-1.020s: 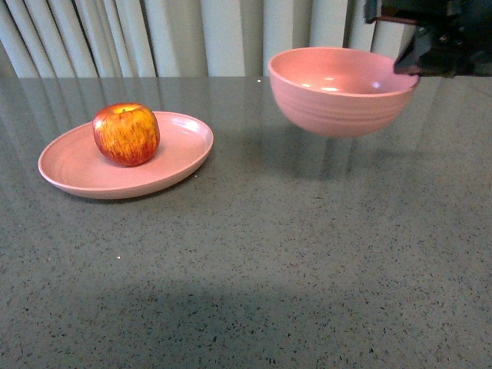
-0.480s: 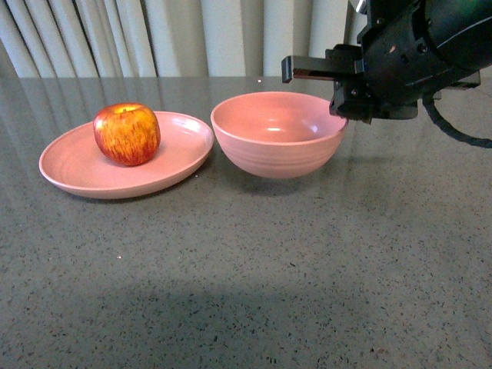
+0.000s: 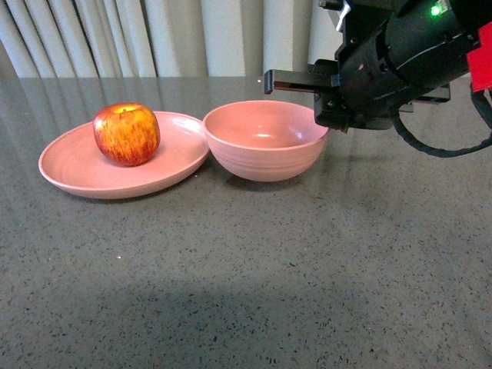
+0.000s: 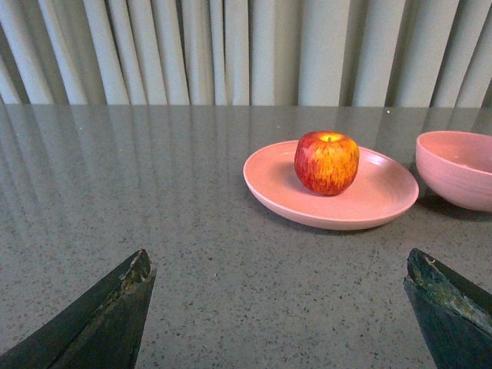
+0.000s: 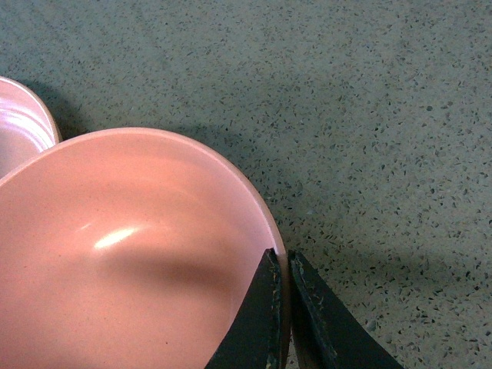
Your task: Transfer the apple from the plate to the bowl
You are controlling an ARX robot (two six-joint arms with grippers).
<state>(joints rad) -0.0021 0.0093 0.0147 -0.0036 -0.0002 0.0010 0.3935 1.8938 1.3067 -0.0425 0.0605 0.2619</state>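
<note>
- Fingers point(image 4: 115, 315) of left gripper point(image 4: 278, 265): spread wide, empty, facing plate point(image 3: 77, 173), apparently ready for pickup.
- Apple point(image 3: 126, 134): upright on plate, untouched.
- Bowl point(image 3: 265, 146): empty, on table point(image 3: 307, 269) just beside plate, likely to shorten transfer.
- Right gripper point(image 5: 286, 307): fingers pinched on bowl's rim, one inside, one outside.

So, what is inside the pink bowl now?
No food: the bowl shows only bare pink inside. One finger of the right gripper reaches over its rim, pinching the wall. The apple sits on the plate. The near wall hides its floor in front view.
</note>
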